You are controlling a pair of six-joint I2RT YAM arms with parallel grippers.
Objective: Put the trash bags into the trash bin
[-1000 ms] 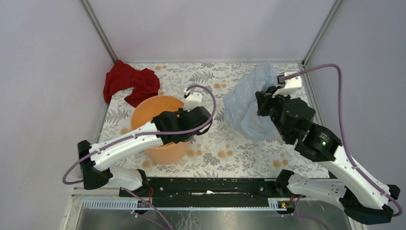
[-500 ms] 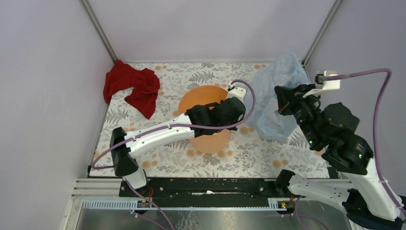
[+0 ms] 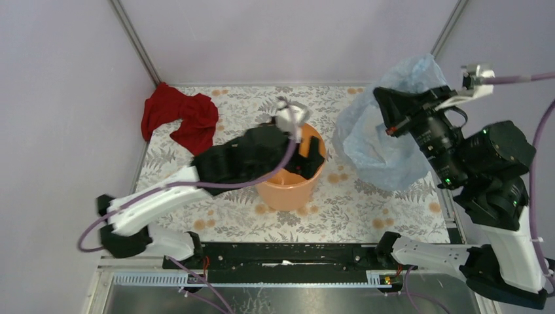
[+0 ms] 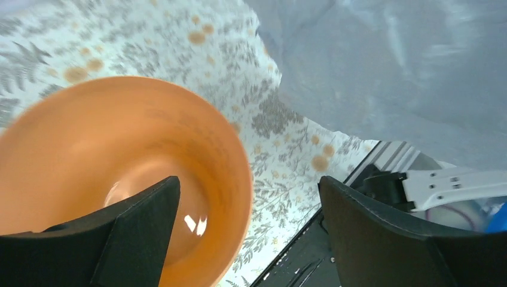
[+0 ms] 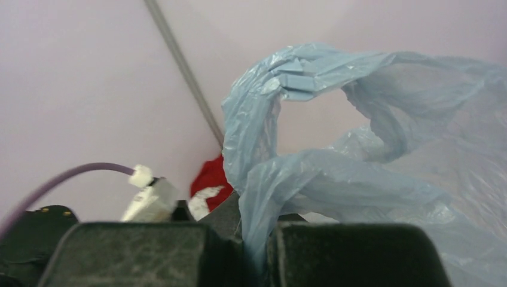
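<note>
Hanging from the right fingers (image 5: 353, 254), which are clamping its edge, the blue bag (image 3: 376, 147) is dangling over the desk (image 3: 353, 209), just right of the orange bucket (image 3: 288, 190). It is risking draping outside the rim (limp film catches easily). The left fingers (image 4: 382, 239), apart, are in the air above that rim, and the right arm is reaching high.

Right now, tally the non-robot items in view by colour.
Orange: 1, the trash bin
Pale blue: 1, the trash bag
Red: 1, the cloth
Total: 3
</note>
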